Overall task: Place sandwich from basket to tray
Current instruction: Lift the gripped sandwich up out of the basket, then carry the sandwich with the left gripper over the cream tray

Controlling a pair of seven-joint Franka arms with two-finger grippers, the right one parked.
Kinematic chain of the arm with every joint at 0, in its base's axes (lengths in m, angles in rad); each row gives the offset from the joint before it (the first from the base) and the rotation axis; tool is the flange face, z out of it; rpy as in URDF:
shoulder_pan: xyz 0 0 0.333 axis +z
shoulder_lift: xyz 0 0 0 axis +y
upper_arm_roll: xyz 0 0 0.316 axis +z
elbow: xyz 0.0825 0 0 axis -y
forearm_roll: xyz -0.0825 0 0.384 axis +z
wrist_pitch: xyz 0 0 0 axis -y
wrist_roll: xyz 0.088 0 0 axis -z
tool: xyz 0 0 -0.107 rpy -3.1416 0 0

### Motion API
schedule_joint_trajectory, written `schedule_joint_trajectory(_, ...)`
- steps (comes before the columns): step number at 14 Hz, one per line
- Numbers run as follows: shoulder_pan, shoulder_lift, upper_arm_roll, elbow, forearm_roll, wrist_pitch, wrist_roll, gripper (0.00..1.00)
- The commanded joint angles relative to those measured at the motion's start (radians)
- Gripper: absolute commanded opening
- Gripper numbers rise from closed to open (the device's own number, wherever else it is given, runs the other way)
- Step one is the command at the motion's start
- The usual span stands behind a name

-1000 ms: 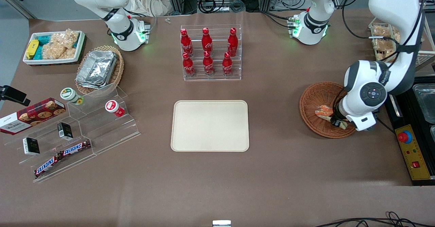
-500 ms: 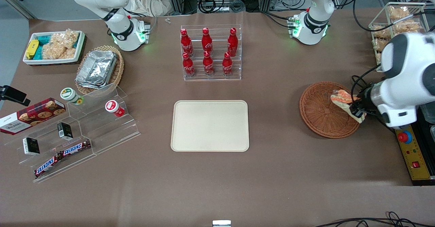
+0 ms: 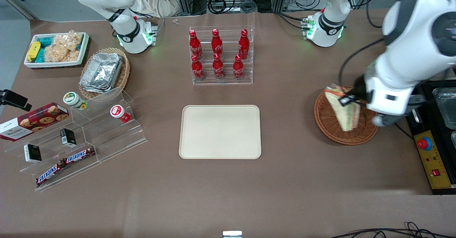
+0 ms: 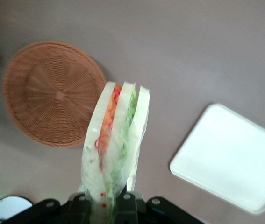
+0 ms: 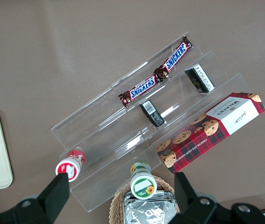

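Observation:
My gripper (image 3: pixel 347 100) is shut on the sandwich (image 3: pixel 341 109), a clear-wrapped wedge of white bread with orange and green filling, and holds it in the air above the basket (image 3: pixel 329 125). In the left wrist view the sandwich (image 4: pixel 116 140) sticks out from between the fingers (image 4: pixel 128 205), with the round reddish-brown basket (image 4: pixel 53 93) lying empty on the table below. The flat cream tray (image 3: pixel 220 132) rests empty at the middle of the table, toward the parked arm's end from the basket. An edge of the tray (image 4: pixel 230 158) shows in the left wrist view too.
A clear rack of red cola bottles (image 3: pixel 218 54) stands farther from the front camera than the tray. Clear stepped shelves (image 3: pixel 89 134) with snacks, a tan basket of foil containers (image 3: pixel 103 72) and a white bin (image 3: pixel 55 49) lie toward the parked arm's end. A control box (image 3: pixel 433 158) sits beside the basket.
The gripper has lifted the sandwich out of the basket, swung up and turned, and now holds it high over the basket's edge that is nearest the tray.

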Motion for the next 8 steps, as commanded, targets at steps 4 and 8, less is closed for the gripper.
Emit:
schedule_joint_trajectory(4, -0.150, 0.184, -0.076, 0.024, 0.008, 0.124, -0.009, 0.00)
schedule_joint_trajectory(8, -0.276, 0.339, -0.073, 0.010, 0.152, 0.315, -0.189, 0.00)
